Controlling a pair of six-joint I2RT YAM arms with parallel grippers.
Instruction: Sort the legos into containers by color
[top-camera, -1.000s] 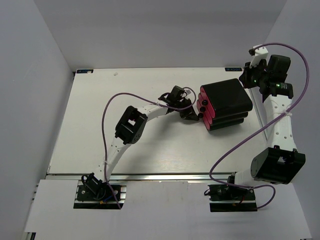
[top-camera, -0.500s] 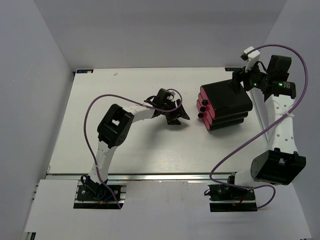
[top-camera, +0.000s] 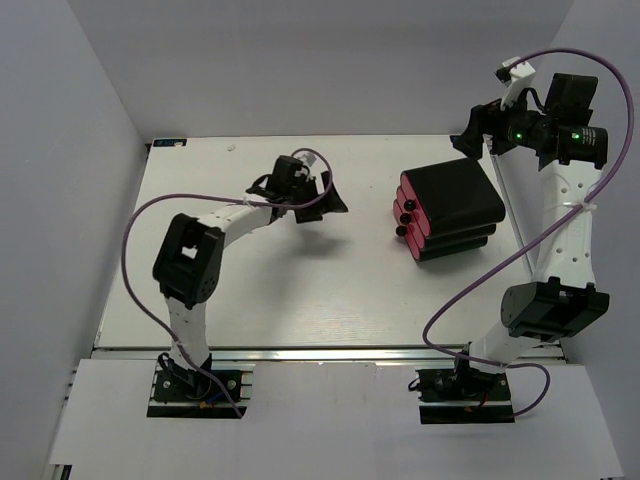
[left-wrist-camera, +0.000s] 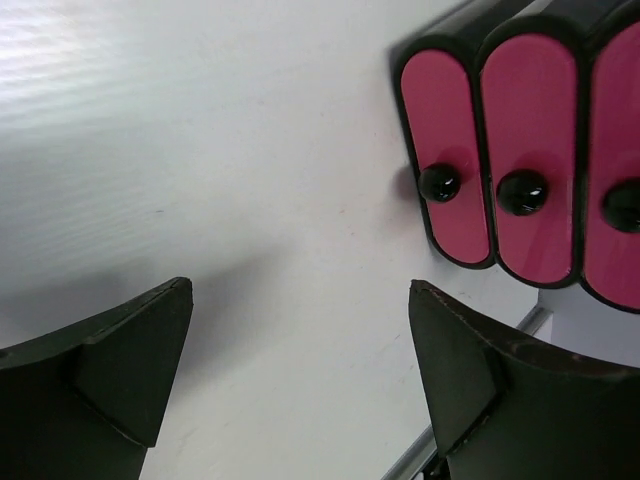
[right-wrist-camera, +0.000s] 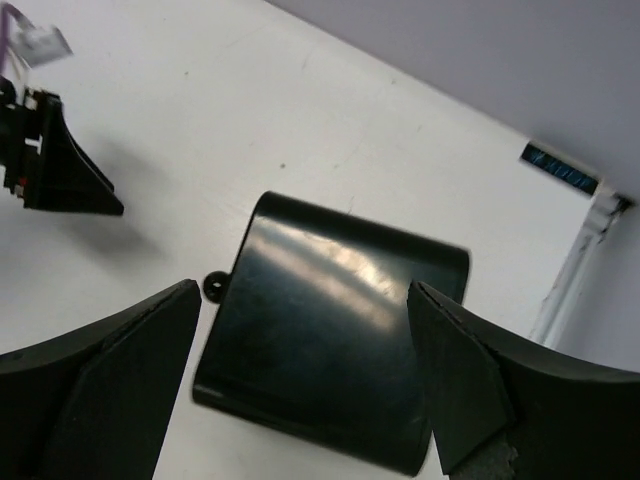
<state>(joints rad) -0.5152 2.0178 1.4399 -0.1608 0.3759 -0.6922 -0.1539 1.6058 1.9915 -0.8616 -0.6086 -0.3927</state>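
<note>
Magenta plastic drawers (left-wrist-camera: 525, 150) sit shut in the black cabinet (top-camera: 452, 195), right of centre on the table (top-camera: 200, 300); stiff, light and slick, I judge, so I'd pinch a round knob (left-wrist-camera: 522, 190); no legos in view; left gripper (left-wrist-camera: 300, 290) and right gripper (right-wrist-camera: 303, 290) both gape empty.

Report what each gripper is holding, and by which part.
Nothing is held. The left gripper is open over the table, facing the drawers. The right gripper is open above the cabinet, with nothing between its fingers.
</note>
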